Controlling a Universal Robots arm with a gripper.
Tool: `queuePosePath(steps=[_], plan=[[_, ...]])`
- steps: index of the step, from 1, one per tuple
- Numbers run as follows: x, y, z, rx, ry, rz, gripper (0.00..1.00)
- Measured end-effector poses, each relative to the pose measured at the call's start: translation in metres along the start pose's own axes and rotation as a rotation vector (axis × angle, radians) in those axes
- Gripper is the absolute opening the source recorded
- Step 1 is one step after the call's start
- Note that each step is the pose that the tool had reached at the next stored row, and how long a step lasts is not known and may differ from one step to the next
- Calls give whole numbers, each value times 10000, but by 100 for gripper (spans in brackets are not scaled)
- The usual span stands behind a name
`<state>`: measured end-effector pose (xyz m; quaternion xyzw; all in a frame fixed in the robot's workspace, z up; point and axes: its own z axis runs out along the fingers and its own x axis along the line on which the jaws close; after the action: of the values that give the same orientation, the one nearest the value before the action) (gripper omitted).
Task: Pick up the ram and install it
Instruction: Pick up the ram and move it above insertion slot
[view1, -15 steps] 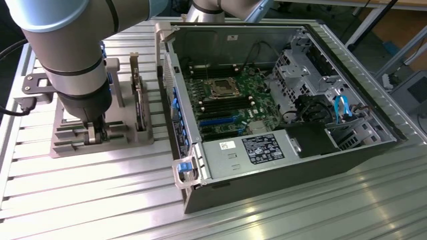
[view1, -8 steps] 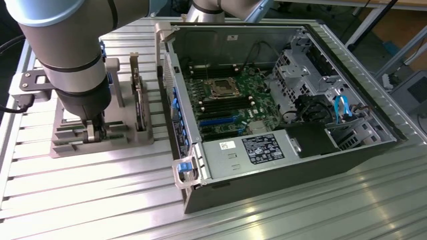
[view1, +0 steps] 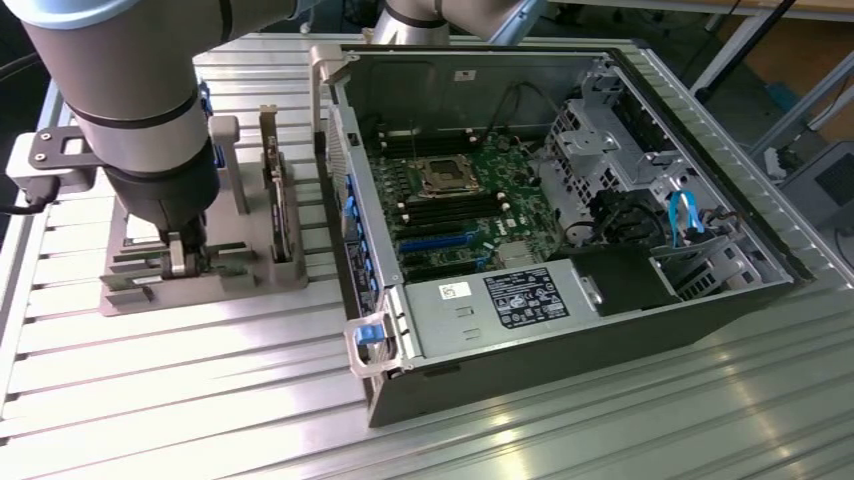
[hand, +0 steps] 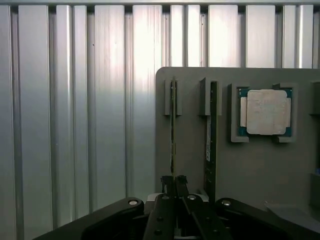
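Observation:
Edge-on in the wrist view, the ram (hand: 172, 131) is a thin green stick standing in a slot of the grey holder (hand: 192, 150). My gripper (hand: 174, 181) is shut on its middle, one dark fingertip on each side. A second stick just like it (hand: 212, 135) stands in the neighbouring slot. In the exterior view my gripper (view1: 179, 262) reaches down into the grey holder (view1: 134, 290) at that view's left, with the stick's ends showing on both sides. The open computer case (view1: 561, 330) lies to the exterior view's right, its motherboard (view1: 461, 215) exposed.
A square silver processor chip (hand: 266, 112) sits in a pocket of the holder beside the sticks. A taller card with a metal bracket (view1: 278, 200) stands upright in the holder, at its side nearest the case. The ribbed aluminium table (view1: 200, 400) surrounds everything. A drive cage and blue cables (view1: 683, 215) fill the case's far side.

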<state>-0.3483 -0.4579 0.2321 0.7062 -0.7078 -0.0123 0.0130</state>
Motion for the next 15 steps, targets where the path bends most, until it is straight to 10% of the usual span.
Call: queuePosePath(steps=[15], plan=[[0, 12, -345, 0, 0, 0, 12]])
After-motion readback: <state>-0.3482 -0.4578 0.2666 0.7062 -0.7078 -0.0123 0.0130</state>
